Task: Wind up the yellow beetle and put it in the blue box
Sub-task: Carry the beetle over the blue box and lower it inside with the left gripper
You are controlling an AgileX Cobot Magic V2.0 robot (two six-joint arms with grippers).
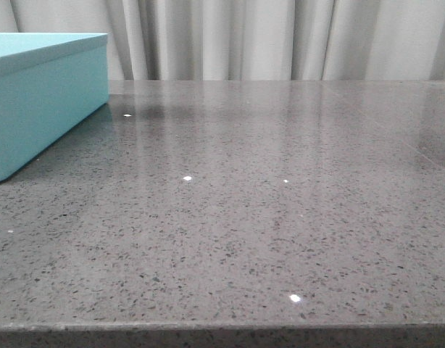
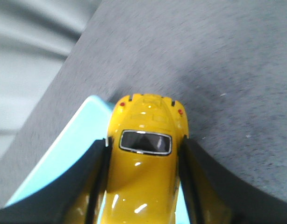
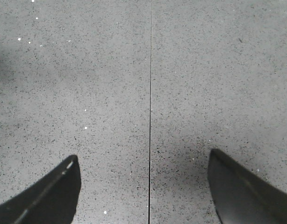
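Note:
The yellow beetle (image 2: pixel 146 154) is clamped between my left gripper's (image 2: pixel 144 142) two black fingers, one on each side of its body, and is held in the air over a corner of the blue box (image 2: pixel 73 144). The blue box also shows in the front view (image 1: pixel 41 94) at the far left of the table. My right gripper (image 3: pixel 143 163) is open and empty, its fingers wide apart above bare tabletop. Neither gripper nor the beetle shows in the front view.
The grey speckled stone table (image 1: pixel 266 217) runs to a front edge at the bottom of the front view. A thin dark seam (image 3: pixel 150 116) crosses the tabletop under my right gripper. Pale curtains (image 1: pixel 280 36) hang behind the table.

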